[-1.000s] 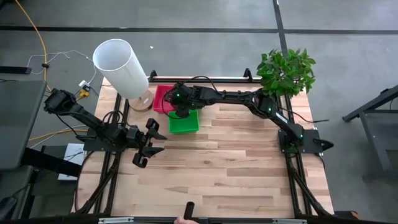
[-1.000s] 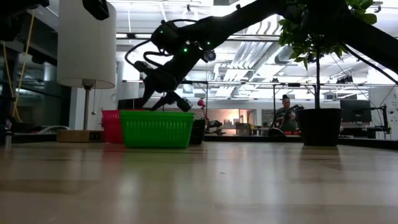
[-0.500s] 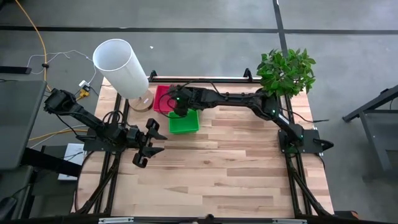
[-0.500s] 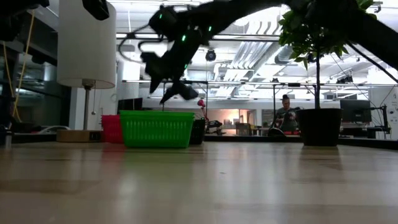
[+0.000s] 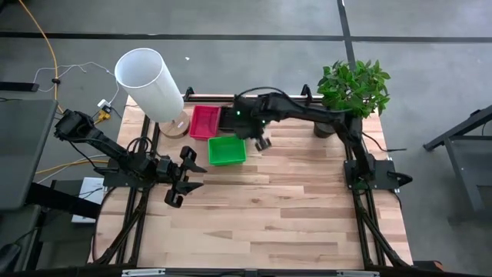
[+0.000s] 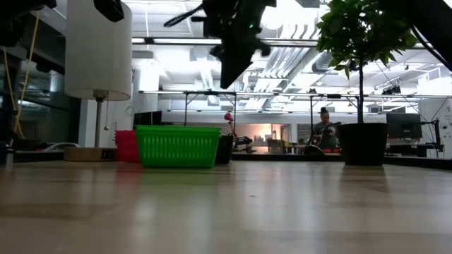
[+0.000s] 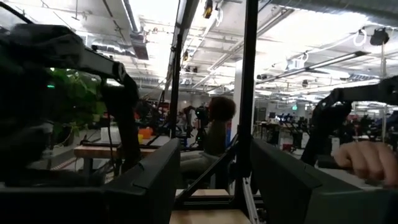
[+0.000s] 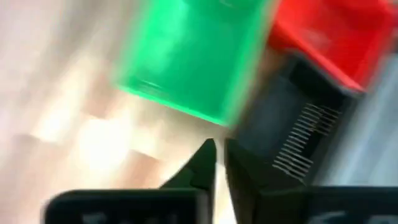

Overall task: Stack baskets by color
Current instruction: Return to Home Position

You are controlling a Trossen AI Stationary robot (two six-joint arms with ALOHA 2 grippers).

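Observation:
A green basket (image 5: 227, 150) rests flat on the table's far left part, with a pink-red basket (image 5: 204, 121) just behind it to the left. In the right wrist view a black basket (image 8: 292, 130) sits beside the green basket (image 8: 186, 62) and the pink-red basket (image 8: 323, 31). My right gripper (image 5: 262, 142) hangs high above the table, just right of the green basket, pointing steeply down. Its fingers (image 8: 208, 158) are shut and empty. My left gripper (image 5: 178, 183) waits open at the table's left side, holding nothing.
A tall white cylinder (image 5: 150, 85) stands at the far left corner and a potted plant (image 5: 354, 88) at the far right. A person's hand (image 7: 367, 162) shows beyond the table in the left wrist view. Bare wood fills the table's near half.
My right gripper has risen from just over the green basket and swung toward the table's right, rolling its wrist as it went. Its fingers have come together. The green basket stays where it was.

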